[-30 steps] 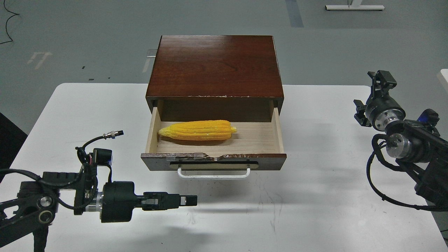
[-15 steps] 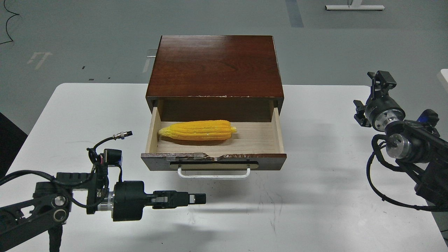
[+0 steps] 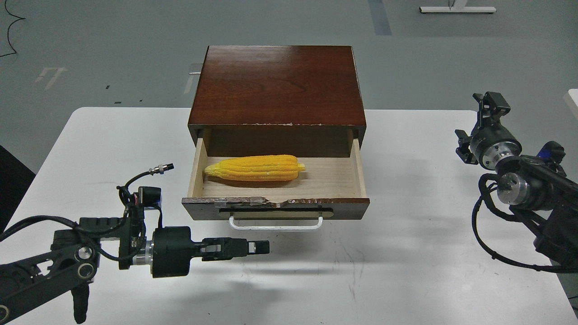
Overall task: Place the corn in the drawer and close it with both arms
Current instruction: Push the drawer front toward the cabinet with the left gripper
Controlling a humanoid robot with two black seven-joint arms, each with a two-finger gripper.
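The left gripper [image 3: 262, 247], fingers together, had slid rightward below the handle [image 3: 276, 224] of the drawer [image 3: 275, 208], corn [image 3: 255, 168] inside, apparently lining up to push; the right gripper's [image 3: 472, 131] opening was unclear.

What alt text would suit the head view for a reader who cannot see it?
A corn lies in the open drawer of a cabinet on a white table. The left gripper points at the space below the handle; the right gripper hangs far right.

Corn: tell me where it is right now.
In the head view, the corn lies flat inside the open drawer, toward its left side, pointed tip facing left. The left gripper is in front of the drawer, below the handle.
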